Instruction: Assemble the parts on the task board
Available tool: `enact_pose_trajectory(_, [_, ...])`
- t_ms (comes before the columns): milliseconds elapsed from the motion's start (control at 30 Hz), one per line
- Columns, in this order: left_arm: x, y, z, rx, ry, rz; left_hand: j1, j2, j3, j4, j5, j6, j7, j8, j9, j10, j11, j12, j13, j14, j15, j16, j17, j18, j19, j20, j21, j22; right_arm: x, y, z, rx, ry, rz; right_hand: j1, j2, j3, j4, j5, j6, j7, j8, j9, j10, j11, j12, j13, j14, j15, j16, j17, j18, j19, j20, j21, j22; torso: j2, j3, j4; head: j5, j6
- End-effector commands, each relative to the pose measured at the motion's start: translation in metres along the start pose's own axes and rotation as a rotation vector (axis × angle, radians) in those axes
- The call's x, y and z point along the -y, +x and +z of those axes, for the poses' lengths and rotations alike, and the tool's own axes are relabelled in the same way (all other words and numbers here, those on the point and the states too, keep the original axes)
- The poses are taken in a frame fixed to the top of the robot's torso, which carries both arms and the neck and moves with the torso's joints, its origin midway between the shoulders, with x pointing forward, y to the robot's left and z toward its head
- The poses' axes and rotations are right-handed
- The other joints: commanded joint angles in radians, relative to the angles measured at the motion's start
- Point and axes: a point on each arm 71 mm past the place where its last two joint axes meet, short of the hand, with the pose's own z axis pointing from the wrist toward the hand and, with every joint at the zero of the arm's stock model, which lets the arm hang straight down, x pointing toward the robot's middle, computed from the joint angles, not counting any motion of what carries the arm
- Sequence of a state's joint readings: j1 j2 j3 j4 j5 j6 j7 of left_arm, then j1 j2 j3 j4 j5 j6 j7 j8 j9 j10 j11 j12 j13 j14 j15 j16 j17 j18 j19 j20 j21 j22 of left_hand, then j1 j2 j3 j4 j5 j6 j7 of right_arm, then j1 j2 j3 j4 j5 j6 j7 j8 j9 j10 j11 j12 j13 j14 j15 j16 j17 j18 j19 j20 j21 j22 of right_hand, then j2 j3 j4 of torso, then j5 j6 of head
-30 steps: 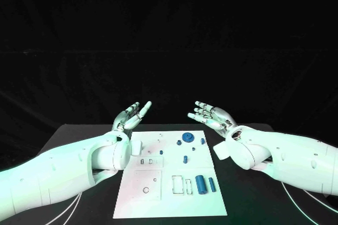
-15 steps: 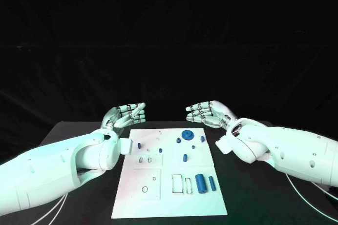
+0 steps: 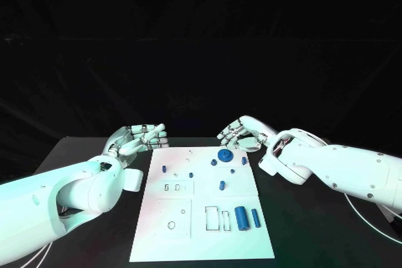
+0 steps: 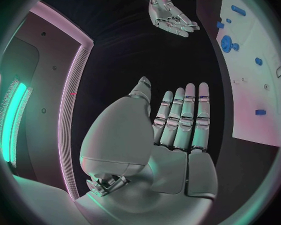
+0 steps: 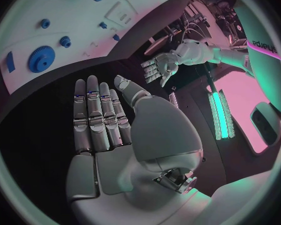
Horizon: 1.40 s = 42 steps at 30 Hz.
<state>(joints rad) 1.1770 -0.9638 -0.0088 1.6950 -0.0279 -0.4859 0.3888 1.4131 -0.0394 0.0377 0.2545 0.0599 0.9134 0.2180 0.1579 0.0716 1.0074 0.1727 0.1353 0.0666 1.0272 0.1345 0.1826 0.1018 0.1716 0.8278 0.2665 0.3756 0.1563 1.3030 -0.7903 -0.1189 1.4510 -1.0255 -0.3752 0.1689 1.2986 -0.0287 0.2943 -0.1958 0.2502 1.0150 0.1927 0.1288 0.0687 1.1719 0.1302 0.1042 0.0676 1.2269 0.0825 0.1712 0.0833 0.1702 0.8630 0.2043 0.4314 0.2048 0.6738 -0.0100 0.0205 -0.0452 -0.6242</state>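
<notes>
**Both hands free at the far end of the board**

From the head view, you see the white task board (image 3: 204, 207) lying in the middle of the black table (image 3: 310, 233), long side running away from the robot. The left hand (image 3: 136, 139) hangs just off the board's far left corner, fingers apart and gently bent, holding nothing. The right hand (image 3: 240, 134) hangs at the far right corner, well above the table and clear of the blue gear (image 3: 225, 155), fingers bent downward but apart, with nothing between them. Small blue parts are scattered over the far half of the board, among them a short peg (image 3: 221, 185) near the middle. Two blue cylinders (image 3: 247, 217) lie side by side toward the near right, next to outlined rectangular slots.

In the left wrist view, you look along the left hand (image 4: 178, 120): its fingers are straight and side by side, thumb set apart, palm bare. The board (image 4: 256, 85) shows beside it with the gear (image 4: 227, 44) on it, and the right hand (image 4: 170, 15) hangs beyond, fingers bent and apart.

In the right wrist view, the right hand (image 5: 106, 117) also lies flat with straight fingers and grips nothing. The gear (image 5: 40, 58) and a few small blue parts sit on the board (image 5: 78, 45) beyond the fingertips, and the left hand (image 5: 158, 67) shows across the gap, fingers loosely bent.
</notes>
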Motion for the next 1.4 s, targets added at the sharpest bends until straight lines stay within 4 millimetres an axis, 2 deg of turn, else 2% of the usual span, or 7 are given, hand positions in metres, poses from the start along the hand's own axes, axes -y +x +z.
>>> enact_pose_trajectory(33, [0.006, 0.007, -0.002, -0.069, 0.006, -0.020, 0.010, -0.001, -0.008, -0.002, -0.003, 0.013, -0.001, -0.007, -0.001, 0.014, -0.003, -0.006, 0.002, 0.014, -0.002, -0.008, 0.003, 0.014, 0.015, -0.002, 0.008, 0.003, 0.000, 0.004, 0.002, -0.089, 0.044, -0.265, -0.007, -0.017, 0.001, 0.001, 0.005, 0.024, -0.010, -0.003, 0.003, 0.044, -0.017, 0.006, 0.006, 0.052, -0.019, 0.017, 0.014, 0.016, 0.044, -0.017, 0.027, 0.013, 0.034, -0.0042, 0.0092, -0.008, 0.004])
enact_pose_trajectory(233, [0.015, 0.011, -0.005, -0.082, 0.013, -0.036, 0.012, 0.001, -0.012, -0.002, -0.003, 0.020, -0.002, -0.010, -0.002, 0.022, -0.004, -0.010, 0.002, 0.022, -0.004, -0.011, 0.005, 0.014, 0.026, -0.007, 0.015, 0.004, -0.007, 0.001, 0.008, -0.092, 0.039, -0.418, -0.019, -0.037, -0.001, 0.008, 0.014, 0.042, -0.019, -0.014, 0.002, 0.065, -0.026, -0.021, 0.004, 0.117, -0.039, 0.022, 0.042, 0.013, 0.101, -0.044, 0.080, 0.042, 0.055, -0.0089, 0.0143, -0.018, 0.004])
enact_pose_trajectory(567, [0.024, 0.020, -0.004, -0.116, 0.020, -0.050, 0.009, 0.000, -0.018, -0.001, -0.004, 0.019, 0.001, -0.016, -0.004, 0.022, -0.002, -0.018, 0.000, 0.019, -0.002, -0.020, 0.005, 0.014, 0.031, -0.010, 0.019, 0.005, -0.012, 0.005, 0.016, -0.125, 0.042, -0.526, -0.029, -0.070, -0.032, 0.030, 0.028, 0.036, -0.030, -0.042, 0.001, -0.021, -0.030, -0.040, -0.001, 0.281, -0.069, 0.118, 0.133, 0.012, 0.210, -0.086, 0.188, 0.106, 0.068, -0.0132, 0.0252, -0.024, 0.000])
enact_pose_trajectory(800, [0.026, 0.024, -0.006, -0.128, 0.021, -0.055, 0.009, -0.001, -0.020, -0.002, -0.004, 0.018, 0.002, -0.018, -0.004, 0.021, -0.001, -0.021, 0.000, 0.018, -0.001, -0.023, 0.005, 0.013, 0.033, -0.011, 0.019, 0.004, -0.016, 0.010, 0.021, -0.139, 0.030, -0.558, -0.016, -0.065, -0.048, 0.059, 0.049, 0.047, -0.036, -0.057, 0.003, -0.019, -0.040, -0.032, 0.003, 0.283, -0.074, 0.395, 0.308, 0.012, 0.255, -0.106, 0.295, 0.189, 0.072, -0.0133, 0.0272, -0.021, 0.003])
enact_pose_trajectory(900, [0.026, 0.025, -0.006, -0.131, 0.021, -0.055, 0.009, -0.001, -0.021, -0.002, -0.004, 0.018, 0.002, -0.018, -0.004, 0.021, -0.001, -0.021, 0.000, 0.017, -0.001, -0.023, 0.005, 0.013, 0.033, -0.011, 0.019, 0.004, -0.017, 0.013, 0.024, -0.157, 0.033, -0.565, -0.015, -0.068, -0.042, 0.066, 0.051, 0.048, -0.036, -0.059, 0.003, -0.021, -0.042, -0.033, 0.003, 0.281, -0.078, 0.562, 0.440, -0.008, 0.309, -0.106, 0.421, 0.339, 0.074, -0.0133, 0.0273, -0.019, 0.000])
enact_pose_trajectory(1000, [0.026, 0.026, -0.005, -0.134, 0.022, -0.057, 0.009, -0.001, -0.021, -0.002, -0.004, 0.018, 0.003, -0.019, -0.004, 0.021, -0.001, -0.021, 0.000, 0.017, -0.001, -0.024, 0.005, 0.014, 0.034, -0.012, 0.020, 0.005, -0.018, 0.017, 0.028, -0.175, 0.039, -0.575, -0.015, -0.075, -0.026, 0.075, 0.066, 0.051, -0.040, -0.060, 0.003, -0.027, -0.035, -0.033, 0.001, 0.274, -0.080, 0.841, 0.713, -0.042, 0.384, -0.101, 0.614, 0.586, 0.076, -0.0142, 0.0294, -0.020, 0.000])
enact_pose_trajectory(1400, [0.029, 0.030, -0.006, -0.170, 0.037, -0.072, -0.020, -0.015, -0.052, 0.017, -0.004, 0.016, 0.006, -0.032, -0.005, 0.020, 0.003, -0.037, 0.000, 0.011, 0.004, -0.043, 0.005, 0.012, 0.035, -0.013, 0.021, 0.002, -0.015, 0.025, 0.035, -0.214, 0.068, -0.618, -0.016, -0.082, 0.003, 0.088, 0.080, 0.055, -0.037, -0.059, 0.004, -0.032, -0.035, -0.036, 0.000, 0.270, -0.073, 1.023, 0.895, -0.060, 0.420, -0.097, 0.744, 0.763, 0.082, -0.0135, 0.0305, -0.018, -0.002])
